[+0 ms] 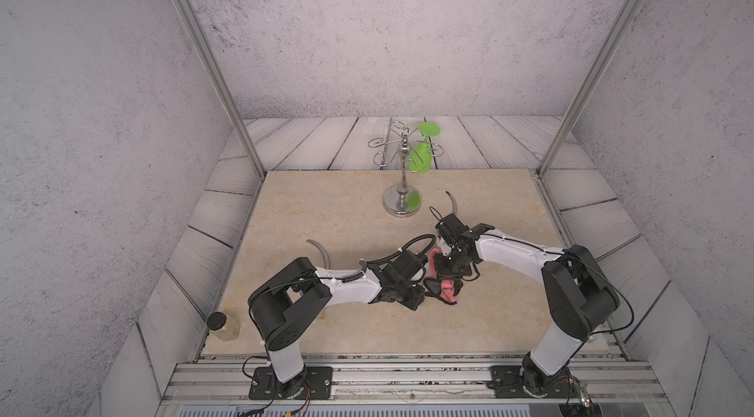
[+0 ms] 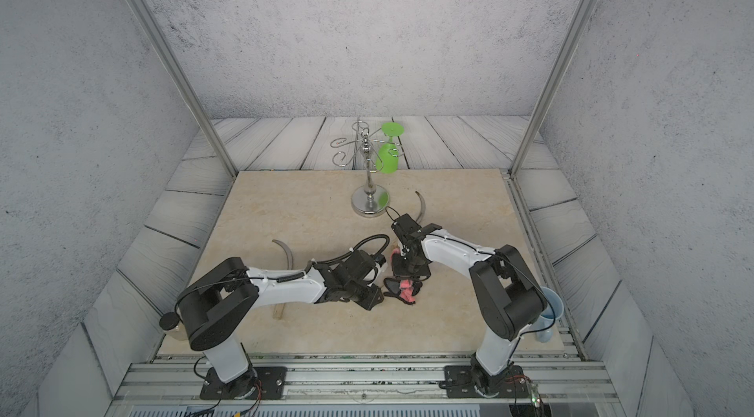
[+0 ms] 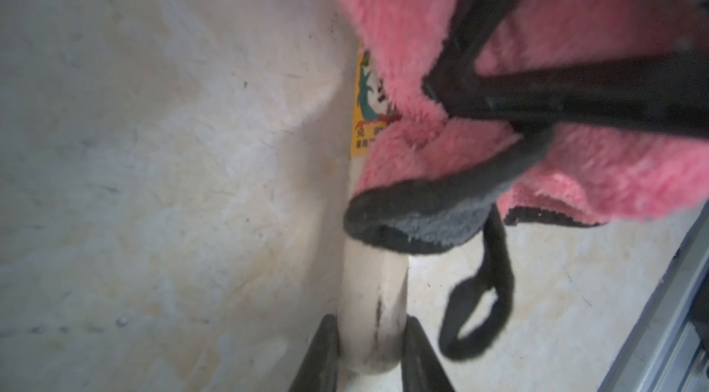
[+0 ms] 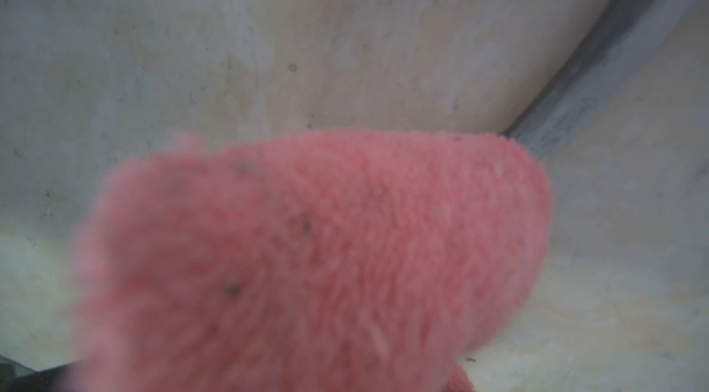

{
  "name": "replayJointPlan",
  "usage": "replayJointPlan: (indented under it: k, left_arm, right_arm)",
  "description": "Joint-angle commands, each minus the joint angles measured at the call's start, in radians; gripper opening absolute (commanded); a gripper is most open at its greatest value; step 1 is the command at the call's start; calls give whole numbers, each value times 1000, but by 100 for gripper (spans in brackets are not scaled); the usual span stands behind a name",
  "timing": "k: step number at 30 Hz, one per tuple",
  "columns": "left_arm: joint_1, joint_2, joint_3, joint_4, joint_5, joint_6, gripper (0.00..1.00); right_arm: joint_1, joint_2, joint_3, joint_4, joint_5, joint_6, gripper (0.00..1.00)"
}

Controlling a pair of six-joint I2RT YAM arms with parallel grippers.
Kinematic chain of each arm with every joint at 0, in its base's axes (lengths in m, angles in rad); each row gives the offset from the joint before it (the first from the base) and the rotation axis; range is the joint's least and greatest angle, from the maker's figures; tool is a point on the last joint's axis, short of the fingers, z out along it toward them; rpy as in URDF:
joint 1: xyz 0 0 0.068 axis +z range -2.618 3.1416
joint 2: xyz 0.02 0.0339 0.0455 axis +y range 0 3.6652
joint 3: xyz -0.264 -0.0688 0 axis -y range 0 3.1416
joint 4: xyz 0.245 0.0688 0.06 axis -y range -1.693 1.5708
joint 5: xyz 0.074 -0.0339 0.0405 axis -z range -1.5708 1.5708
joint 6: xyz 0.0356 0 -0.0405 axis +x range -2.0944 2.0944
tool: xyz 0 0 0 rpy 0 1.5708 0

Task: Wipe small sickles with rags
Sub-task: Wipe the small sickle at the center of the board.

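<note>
While left pincer (image 3: 371, 323) clamps a sickle (image 3: 374, 290), right pincer (image 3: 445, 91) pinches rag (image 3: 399, 10), well inside table (image 1: 326, 207) edges.

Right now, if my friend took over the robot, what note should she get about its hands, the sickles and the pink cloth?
The left gripper is shut on the wooden handle of one small sickle.
The right gripper is shut on the pink rag, draped over that handle near its yellow label.
The second sickle lies on the table under the left arm; the held sickle's blade is near the chrome stand.
Done: rag is on the held sickle; whether any is wiped clean cannot be told.
Left: finish it, then the other one.
</note>
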State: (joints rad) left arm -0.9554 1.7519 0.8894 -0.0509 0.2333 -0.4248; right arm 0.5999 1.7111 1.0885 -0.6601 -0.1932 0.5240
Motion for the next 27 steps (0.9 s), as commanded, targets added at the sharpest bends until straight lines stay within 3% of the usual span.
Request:
replayJointPlan:
  k: [1, 11, 19, 27]
  left_arm:
    - [5, -13, -9, 14, 8, 12, 0]
    - [6, -14, -1, 14, 4, 16, 0]
    - [3, -53, -33, 12, 27, 40, 0]
    - [-22, -175, -104, -103, 92, 120, 0]
  right_arm:
    - [52, 45, -12, 33, -101, 16, 13]
    - [132, -64, -116, 127, -214, 103, 13]
    - [93, -160, -87, 20, -71, 91, 13]
    - [-83, -399, -64, -192, 67, 26, 14]
